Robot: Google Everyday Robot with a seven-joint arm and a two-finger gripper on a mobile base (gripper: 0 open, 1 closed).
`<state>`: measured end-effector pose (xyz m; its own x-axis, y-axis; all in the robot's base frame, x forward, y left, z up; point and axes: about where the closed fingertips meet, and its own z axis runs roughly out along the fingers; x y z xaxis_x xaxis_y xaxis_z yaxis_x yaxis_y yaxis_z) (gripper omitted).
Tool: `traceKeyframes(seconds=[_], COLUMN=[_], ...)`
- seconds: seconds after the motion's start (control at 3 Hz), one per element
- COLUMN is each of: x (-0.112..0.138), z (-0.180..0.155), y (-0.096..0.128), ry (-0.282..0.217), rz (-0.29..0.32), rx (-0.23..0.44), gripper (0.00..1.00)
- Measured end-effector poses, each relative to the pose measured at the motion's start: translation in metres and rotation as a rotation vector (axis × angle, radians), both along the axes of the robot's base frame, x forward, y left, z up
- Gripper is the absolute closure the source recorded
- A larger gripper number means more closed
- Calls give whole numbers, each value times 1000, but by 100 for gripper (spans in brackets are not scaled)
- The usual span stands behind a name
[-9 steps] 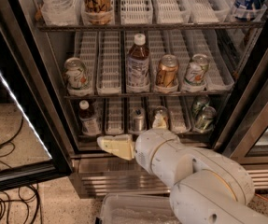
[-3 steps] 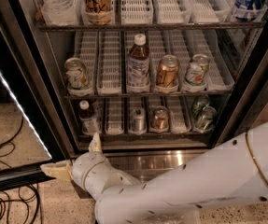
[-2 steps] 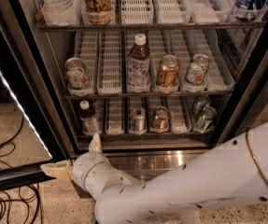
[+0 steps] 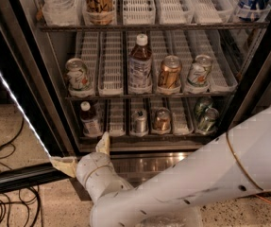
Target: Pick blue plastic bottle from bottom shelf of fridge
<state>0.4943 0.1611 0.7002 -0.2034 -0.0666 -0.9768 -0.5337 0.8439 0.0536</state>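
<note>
The blue plastic bottle (image 4: 90, 118) stands upright at the left end of the fridge's (image 4: 55, 103) bottom shelf, with a white cap, dark liquid and a pale label. My gripper (image 4: 81, 154) is outside the fridge, below and slightly left of the bottle, in front of the steel base. It is open and empty: one tan finger (image 4: 103, 144) points up towards the shelf edge, the other (image 4: 62, 165) points left. My white arm (image 4: 210, 174) fills the lower right.
Several cans (image 4: 162, 119) stand on the bottom shelf to the bottle's right. A taller white-capped bottle (image 4: 139, 63) and cans stand on the middle shelf. The open glass door (image 4: 12, 98) with a light strip is at the left. Black cables (image 4: 3, 164) lie on the floor.
Three seconds ago the gripper was in front of the bottom shelf's middle. It has since dropped down and to the left. Over the last second it has barely moved.
</note>
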Motion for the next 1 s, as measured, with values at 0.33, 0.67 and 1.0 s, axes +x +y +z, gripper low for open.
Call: traceKeyframes(seconds=[0.33, 0.67, 1.0], x=[21, 42, 68], z=[4, 3, 0], y=[-17, -20, -11], ry=[-54, -80, -95], rz=[-100, -137, -129], rx=[-8, -16, -44], gripper=[0, 0, 0])
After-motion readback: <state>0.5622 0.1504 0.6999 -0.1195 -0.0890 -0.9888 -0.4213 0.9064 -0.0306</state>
